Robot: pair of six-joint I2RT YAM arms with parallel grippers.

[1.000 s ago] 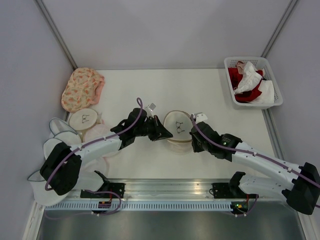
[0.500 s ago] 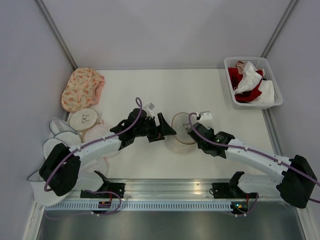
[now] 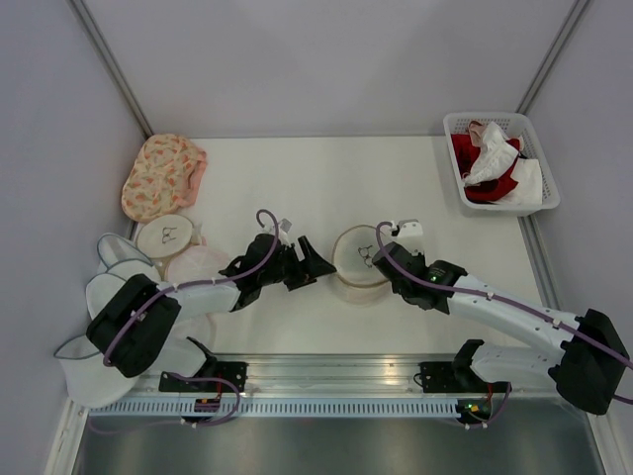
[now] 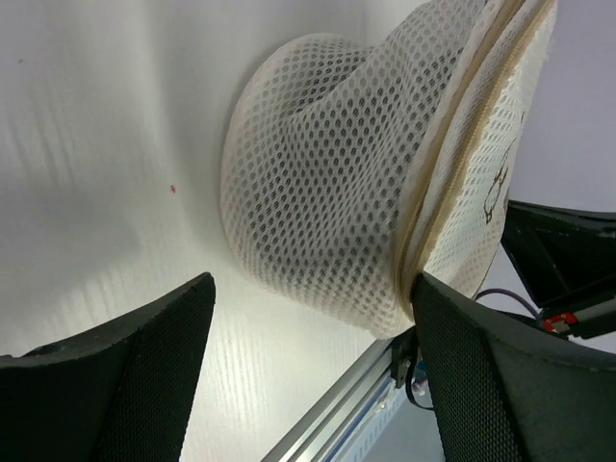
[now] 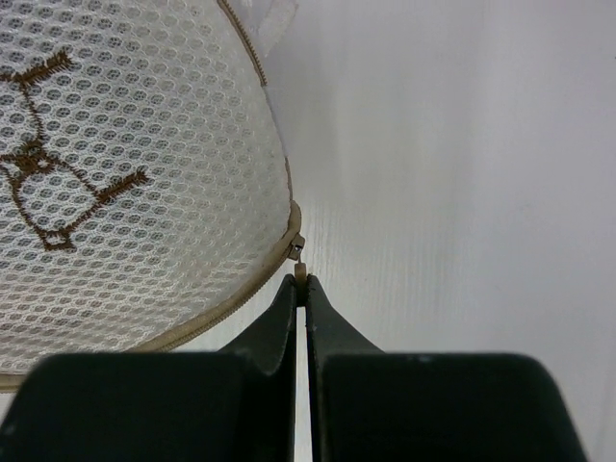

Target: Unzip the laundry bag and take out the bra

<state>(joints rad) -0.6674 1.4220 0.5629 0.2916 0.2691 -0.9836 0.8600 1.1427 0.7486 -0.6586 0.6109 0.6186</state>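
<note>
Tightly, right gripper (image 5: 301, 286) pinches laundry bag (image 5: 125, 173) zip-pull (image 5: 300, 273).

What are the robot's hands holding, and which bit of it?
The right hand pinches the laundry bag by the tip of its zipper pull. The left hand is open, holding nothing.

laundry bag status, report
Right gripper shut on zipper pull. Left gripper jaws open, beside laundry bag, not gripping. Zip looks partly open. Nothing blocking the pull.
</note>
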